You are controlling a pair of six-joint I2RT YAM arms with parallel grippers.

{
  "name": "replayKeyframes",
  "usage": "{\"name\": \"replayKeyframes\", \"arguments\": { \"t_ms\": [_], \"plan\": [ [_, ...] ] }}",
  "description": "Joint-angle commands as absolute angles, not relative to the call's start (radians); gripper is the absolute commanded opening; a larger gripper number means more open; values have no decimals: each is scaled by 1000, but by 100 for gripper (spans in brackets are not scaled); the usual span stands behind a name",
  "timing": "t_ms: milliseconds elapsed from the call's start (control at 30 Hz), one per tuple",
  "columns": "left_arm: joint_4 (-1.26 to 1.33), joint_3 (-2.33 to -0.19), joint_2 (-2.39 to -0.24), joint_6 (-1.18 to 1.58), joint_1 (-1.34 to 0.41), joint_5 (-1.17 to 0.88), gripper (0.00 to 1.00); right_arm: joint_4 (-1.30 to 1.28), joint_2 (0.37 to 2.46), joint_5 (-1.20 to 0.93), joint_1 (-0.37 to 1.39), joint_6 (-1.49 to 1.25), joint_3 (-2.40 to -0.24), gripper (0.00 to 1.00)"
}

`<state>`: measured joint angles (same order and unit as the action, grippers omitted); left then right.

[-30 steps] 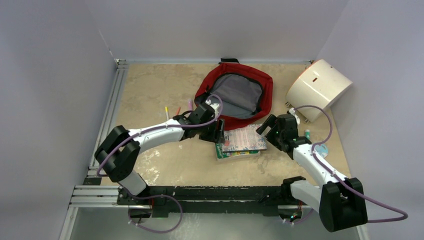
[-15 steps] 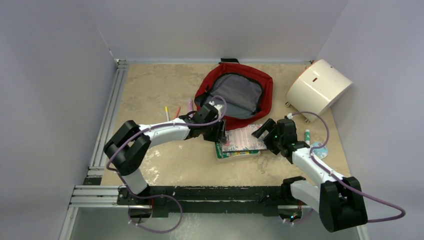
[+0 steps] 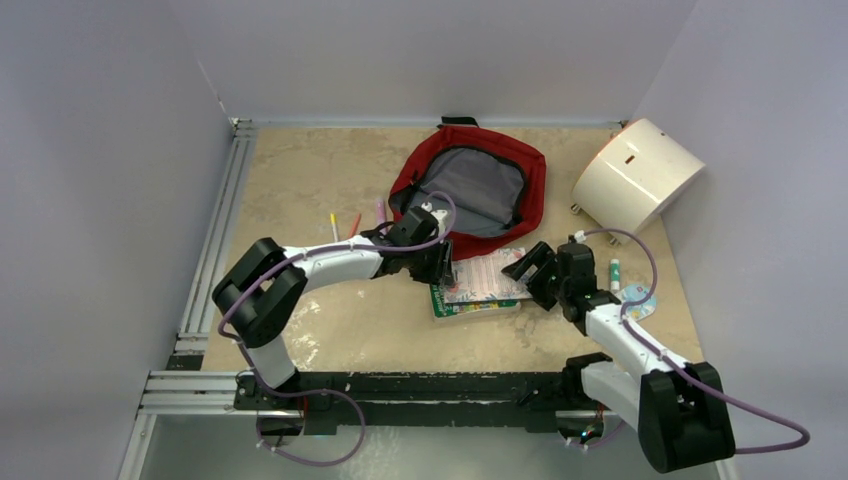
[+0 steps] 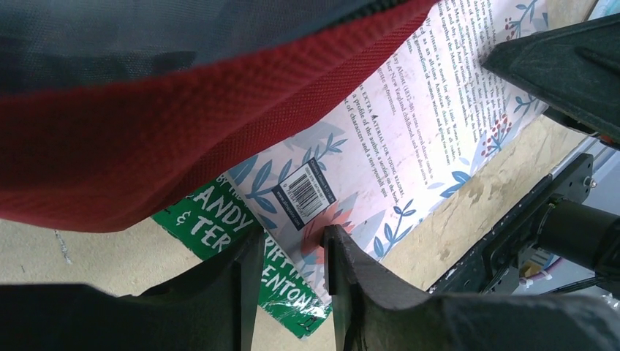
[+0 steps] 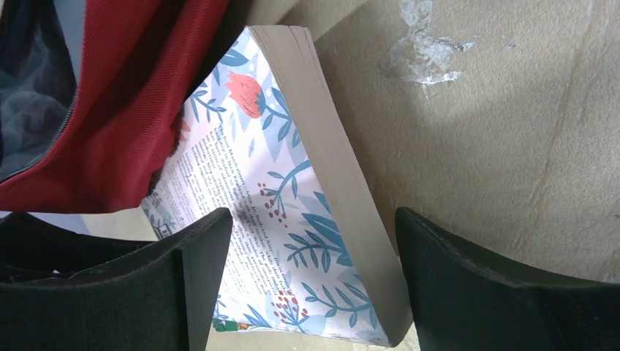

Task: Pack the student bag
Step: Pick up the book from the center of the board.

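Note:
The student bag (image 3: 470, 185) lies open at the back centre, grey lining up. A floral book (image 3: 487, 276) rests on a green book (image 3: 468, 304) just in front of it. The bag's red rim (image 4: 146, 139) overlaps the floral book's far edge (image 5: 241, 146). My left gripper (image 3: 440, 265) is at the book's left corner. Its jaws (image 4: 292, 238) stand narrow, over that corner of the floral book (image 4: 380, 131). My right gripper (image 3: 527, 268) is open. Its jaws (image 5: 314, 219) straddle the right corner and page block without touching.
A white rounded box (image 3: 636, 178) stands at the back right. Pens (image 3: 345, 222) lie left of the bag. A marker (image 3: 614, 268) and a round blue item (image 3: 640, 298) lie right of the right arm. A metal rail (image 3: 215, 240) runs along the left edge.
My right gripper has moved left and nearer, closing in on the floral book's right corner. My left arm has shifted its elbow slightly; the books have stayed put.

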<state>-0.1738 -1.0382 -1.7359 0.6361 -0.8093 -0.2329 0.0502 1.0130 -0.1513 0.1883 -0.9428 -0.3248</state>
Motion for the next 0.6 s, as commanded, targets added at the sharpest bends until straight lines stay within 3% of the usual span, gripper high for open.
{"name": "replayKeyframes", "arguments": {
  "t_ms": [0,300,567],
  "plan": [
    [-136,-1066,-1764,631,-808,-243,35,111,934,-223,192,-961,-338,81],
    [-125,-1076,-1784,620,-809,-255,34,170,760,-292,192,-942,-347,68],
    [-123,-1078,-1781,611,-808,-254,34,213,762,-383,192,-885,-374,55]
  ]
}}
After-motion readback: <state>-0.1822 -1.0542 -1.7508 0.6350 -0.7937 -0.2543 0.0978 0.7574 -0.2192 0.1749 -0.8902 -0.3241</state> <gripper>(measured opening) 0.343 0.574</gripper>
